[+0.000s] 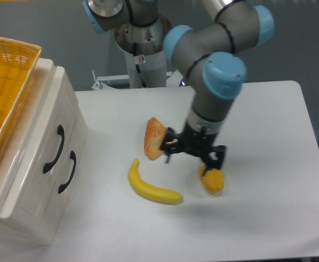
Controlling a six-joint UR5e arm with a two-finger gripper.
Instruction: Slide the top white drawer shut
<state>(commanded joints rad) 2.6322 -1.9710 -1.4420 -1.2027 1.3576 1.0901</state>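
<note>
The white cabinet stands at the left of the table, its front facing right. The top white drawer has a curved black handle. Its front looks about level with the lower drawer, whose own black handle sits just beside it. My gripper hangs high over the middle of the table, well to the right of the cabinet. Its jaws are spread open with nothing between them.
A yellow wicker basket sits on top of the cabinet. A banana lies on the table between cabinet and gripper. An orange-red food piece is by the left finger. A small orange item lies under the right finger.
</note>
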